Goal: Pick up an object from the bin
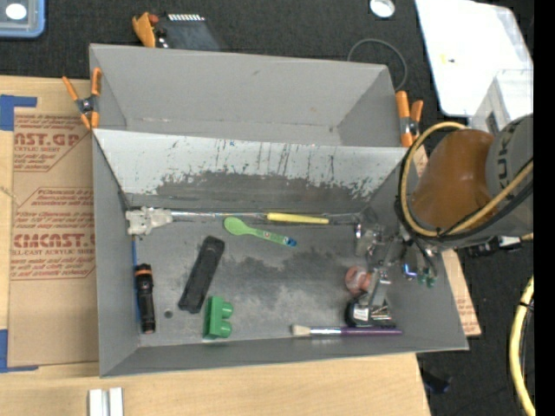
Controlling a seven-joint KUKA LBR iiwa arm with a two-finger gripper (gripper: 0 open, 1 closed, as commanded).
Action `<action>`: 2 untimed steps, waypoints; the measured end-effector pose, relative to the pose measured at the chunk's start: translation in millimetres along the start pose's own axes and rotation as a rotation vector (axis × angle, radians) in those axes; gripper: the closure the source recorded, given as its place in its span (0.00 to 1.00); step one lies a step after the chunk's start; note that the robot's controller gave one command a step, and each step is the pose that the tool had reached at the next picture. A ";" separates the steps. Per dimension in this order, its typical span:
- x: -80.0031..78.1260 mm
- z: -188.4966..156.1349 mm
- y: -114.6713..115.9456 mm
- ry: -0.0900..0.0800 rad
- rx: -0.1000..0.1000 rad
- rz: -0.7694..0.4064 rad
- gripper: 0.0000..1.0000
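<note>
Gripper (378, 295) hangs over a small dark object (362, 314); purple brush (347, 330) at its 6 o'clock lies 3-to-9. Jaws' state cannot be told.

A dark, speckled surface (286, 16) is spread across the top of the view. A pale wooden desk (260, 393) is seen along the lower edge. A white box (473, 46) is set at upper right, a blue-rimmed tray (19, 7) at upper left.

A robotics lab, it seems: a grey metal bin (234, 85) on dark matting (286, 16), and right of it a cabled robot arm (455, 176).
</note>
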State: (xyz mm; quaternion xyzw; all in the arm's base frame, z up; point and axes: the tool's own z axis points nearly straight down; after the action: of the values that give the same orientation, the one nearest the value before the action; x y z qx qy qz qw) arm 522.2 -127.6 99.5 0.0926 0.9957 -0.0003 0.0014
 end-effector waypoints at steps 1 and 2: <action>-10.8 25.7 0.5 -0.004 -0.002 -0.356 0.00; -9.5 24.2 13.0 -0.010 0.003 -0.645 1.00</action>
State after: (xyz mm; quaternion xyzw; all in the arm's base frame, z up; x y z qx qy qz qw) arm 534.0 -116.6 75.3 -0.2277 0.9737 -0.0028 0.0061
